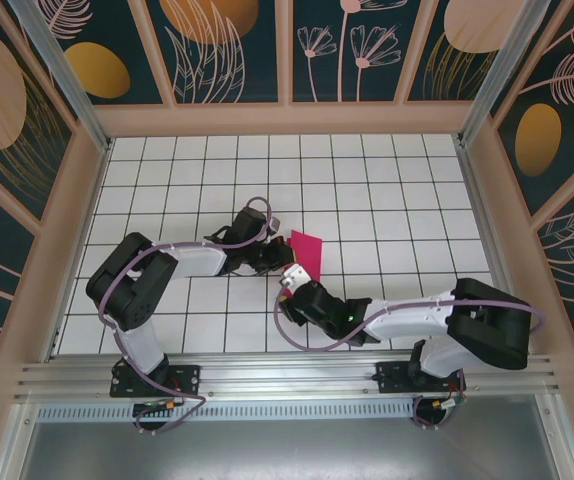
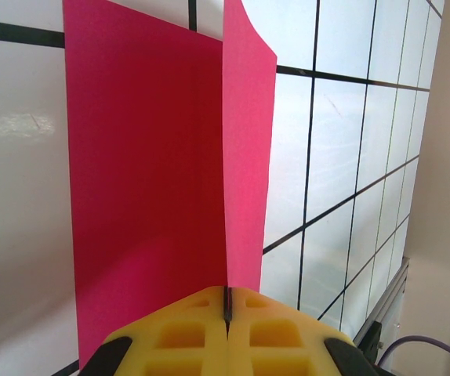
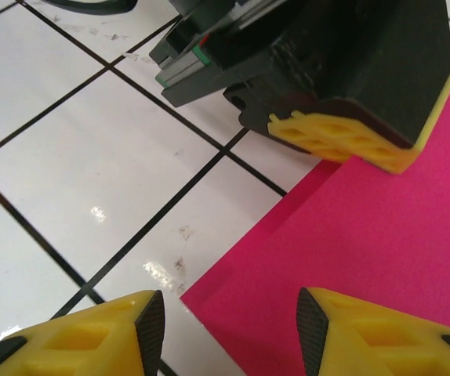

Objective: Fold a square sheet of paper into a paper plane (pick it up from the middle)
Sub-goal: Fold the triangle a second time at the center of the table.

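Now left gripper [image 2: 227, 307] clamped on square sheet of paper [image 2: 146, 157]; right gripper [image 3: 230, 312] jaws apart over sheet.

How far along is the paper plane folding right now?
Done: the sheet of paper is bent along a middle line, one flap raised. In hand: the left fingers are shut on that bend, while the right fingers hover open over the sheet's edge. Left: every nose and wing fold; no pointed dart shape yet.
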Tool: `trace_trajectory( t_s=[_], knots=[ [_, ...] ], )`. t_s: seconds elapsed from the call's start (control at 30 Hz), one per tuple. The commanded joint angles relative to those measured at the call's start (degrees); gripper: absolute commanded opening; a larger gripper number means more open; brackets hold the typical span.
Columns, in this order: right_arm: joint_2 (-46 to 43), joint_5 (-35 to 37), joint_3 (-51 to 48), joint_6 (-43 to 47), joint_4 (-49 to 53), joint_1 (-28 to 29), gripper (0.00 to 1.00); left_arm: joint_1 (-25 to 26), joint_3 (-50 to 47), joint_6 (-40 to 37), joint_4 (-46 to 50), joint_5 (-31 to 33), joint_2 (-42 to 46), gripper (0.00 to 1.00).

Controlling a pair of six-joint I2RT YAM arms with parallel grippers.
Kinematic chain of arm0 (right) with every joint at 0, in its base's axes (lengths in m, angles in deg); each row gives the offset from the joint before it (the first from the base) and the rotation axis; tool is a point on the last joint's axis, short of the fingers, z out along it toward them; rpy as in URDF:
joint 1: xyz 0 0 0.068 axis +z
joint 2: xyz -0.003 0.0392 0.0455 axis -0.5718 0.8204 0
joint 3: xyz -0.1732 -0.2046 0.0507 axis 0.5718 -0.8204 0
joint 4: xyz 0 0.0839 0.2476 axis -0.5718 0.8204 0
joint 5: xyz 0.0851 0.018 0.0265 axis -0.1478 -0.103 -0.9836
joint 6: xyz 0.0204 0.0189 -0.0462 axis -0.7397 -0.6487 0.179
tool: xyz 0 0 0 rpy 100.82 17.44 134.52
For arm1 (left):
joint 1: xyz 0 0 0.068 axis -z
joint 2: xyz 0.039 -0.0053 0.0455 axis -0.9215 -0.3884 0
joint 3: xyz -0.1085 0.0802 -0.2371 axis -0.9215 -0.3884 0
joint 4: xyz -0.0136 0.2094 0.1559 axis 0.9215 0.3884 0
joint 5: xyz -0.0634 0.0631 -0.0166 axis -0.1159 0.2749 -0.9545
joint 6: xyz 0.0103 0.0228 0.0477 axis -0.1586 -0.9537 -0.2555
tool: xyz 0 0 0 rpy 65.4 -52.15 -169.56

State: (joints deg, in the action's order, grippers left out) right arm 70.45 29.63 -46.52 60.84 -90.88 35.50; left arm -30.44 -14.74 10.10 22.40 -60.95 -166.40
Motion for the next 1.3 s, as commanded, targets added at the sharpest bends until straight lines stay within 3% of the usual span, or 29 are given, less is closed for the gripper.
trace_trajectory(
  t_s=[0.0, 0.23, 0.5, 0.7, 0.97, 1.13, 1.27],
  knots=[
    [3.1, 4.7, 3.1, 2.9, 3.5, 1.2, 0.52, 0.0, 0.2, 0.3, 0.1, 0.3, 1.3, 0.00],
    [8.6, 10.5, 6.0, 2.1, 7.3, 3.2, 0.51, 0.0, 0.4, 0.2, 0.2, -0.1, 1.3, 0.00],
    [8.5, 13.5, 8.0, 1.1, 8.2, 4.1, 0.34, -0.1, 0.3, 0.4, 0.5, 0.0, 1.5, 0.00],
    [8.2, 14.6, 8.9, 0.0, 9.1, 4.1, 0.35, 0.0, 0.3, 0.5, 0.3, -0.1, 1.3, 0.00],
    [8.2, 15.4, 9.1, -1.7, 8.9, 4.1, 0.19, 0.0, 0.3, 0.4, 0.5, -0.2, 1.1, 0.01],
    [7.1, 14.2, 8.8, -4.2, 9.4, 3.4, 0.00, 0.0, 0.3, -0.3, 0.8, 0.8, 2.0, 0.07],
    [5.7, 11.9, 8.7, -8.0, 10.7, 2.0, 0.00, 0.0, 0.7, -0.9, 2.5, 3.5, 3.9, 0.21]
  ],
)
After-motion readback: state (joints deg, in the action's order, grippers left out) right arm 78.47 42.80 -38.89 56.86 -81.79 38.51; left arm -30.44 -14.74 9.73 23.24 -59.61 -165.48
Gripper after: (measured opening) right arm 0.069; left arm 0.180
